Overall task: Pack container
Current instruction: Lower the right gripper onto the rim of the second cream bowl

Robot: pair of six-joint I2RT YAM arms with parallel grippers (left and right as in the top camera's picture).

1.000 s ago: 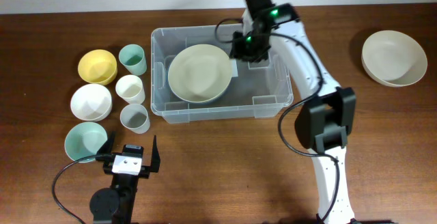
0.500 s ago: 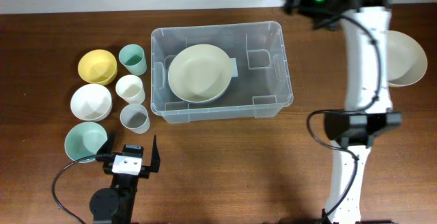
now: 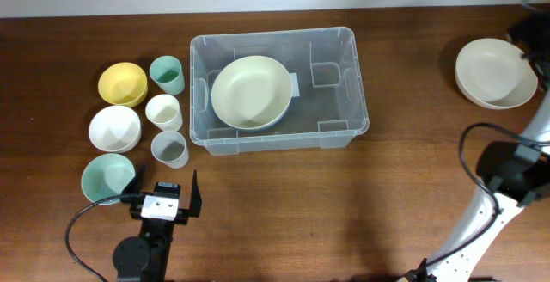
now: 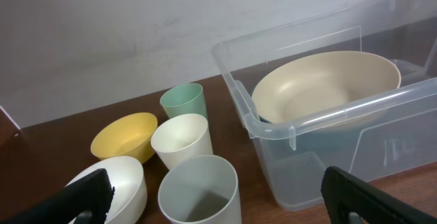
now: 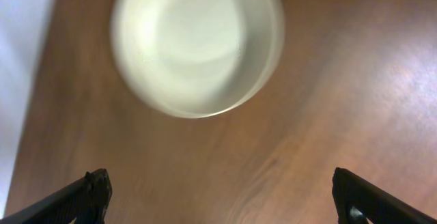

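The clear container (image 3: 331, 106) stands mid-table with a cream bowl (image 3: 251, 91) resting in its left half. In the left wrist view the container's (image 4: 341, 118) near rim shows with that bowl (image 4: 321, 91) behind it. My left gripper (image 3: 163, 198) rests open near the front left, and in its own view the left gripper (image 4: 218, 195) holds nothing, its fingers wide on either side of a grey cup (image 4: 199, 193). My right gripper (image 5: 222, 197) is open and empty above the wood, just short of a second cream bowl (image 5: 196, 43) at the far right (image 3: 496, 73).
Left of the container stand a green cup (image 3: 168, 75), a white cup (image 3: 163, 111) and the grey cup (image 3: 169, 149). Beside them are a yellow bowl (image 3: 122, 83), a white bowl (image 3: 114, 128) and a pale green bowl (image 3: 108, 179). The right arm (image 3: 516, 166) rises along the right edge.
My right gripper opened and left the cream bowl in the container. The right arm then swung from over the container to the far right, above the second bowl. The left arm stayed still.
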